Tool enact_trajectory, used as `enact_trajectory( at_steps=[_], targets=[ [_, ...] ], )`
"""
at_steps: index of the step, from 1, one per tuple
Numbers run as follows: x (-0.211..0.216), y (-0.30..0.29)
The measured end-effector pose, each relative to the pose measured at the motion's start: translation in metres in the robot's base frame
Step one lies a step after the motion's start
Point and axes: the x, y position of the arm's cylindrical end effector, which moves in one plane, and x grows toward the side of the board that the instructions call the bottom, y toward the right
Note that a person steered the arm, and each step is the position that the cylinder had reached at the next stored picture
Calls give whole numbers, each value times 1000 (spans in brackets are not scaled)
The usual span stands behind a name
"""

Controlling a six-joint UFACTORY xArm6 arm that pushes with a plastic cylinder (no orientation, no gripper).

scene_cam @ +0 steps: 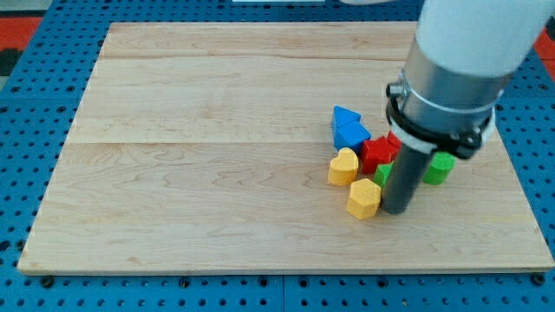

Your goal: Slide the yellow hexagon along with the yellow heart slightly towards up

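Left to right: the desk (173,173) is a pale wood board w/ planks running across the view, sitting on a blue pegboard base (26,286) that shows on all sides; a red patch (17,26) sits in the view's top-left corner. Left half and middle of the board hold no blocks, so lots of open room there, also along the view's top edge.

All blocks bunch up right of centre, about halfway down the view. Yellow heart (343,166) is leftmost, just below the blue block (349,128), which looks arrow-like. Yellow hexagon (364,198) lies just below-right of the heart, close or touching, can't tell which. It's the block nearest the view's bottom edge, w/ a strip of bare wood under it. Red block (378,152) sits right of the heart, shape unclear. A green bit (382,173) peeks out beside the rod; another green block (439,169) shows on the rod's far side, partly hidden.

My tip (398,210) is down on the board, right beside the hexagon on its right, touching or nearly so. No jaws on this arm, just the dark rod under a grey-white housing (460,61). Right of the cluster, bare wood runs to the board's right edge.
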Motion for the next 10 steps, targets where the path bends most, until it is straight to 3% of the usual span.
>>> enact_trajectory(
  at_steps=[4,5,6,10],
  targets=[
    [49,30],
    [41,-27],
    [24,-41],
    [-25,-27]
  ],
)
